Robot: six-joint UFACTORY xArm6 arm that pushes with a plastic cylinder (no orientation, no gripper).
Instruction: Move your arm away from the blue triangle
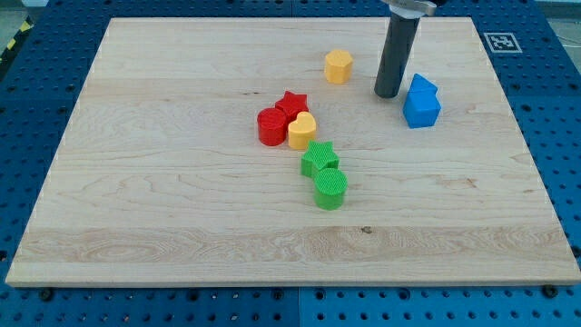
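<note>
The blue triangle (421,88) lies at the view's upper right, touching a blue cube (422,110) just below it. My tip (388,94) stands just left of the blue triangle, with a very small gap. A yellow hexagon (339,66) lies to the tip's left, further up.
Near the middle, a red star (292,104), a red cylinder (270,126) and a yellow heart (301,131) cluster together. Below them lie a green star (320,158) and a green cylinder (330,189). The wooden board (163,182) sits on a blue perforated table.
</note>
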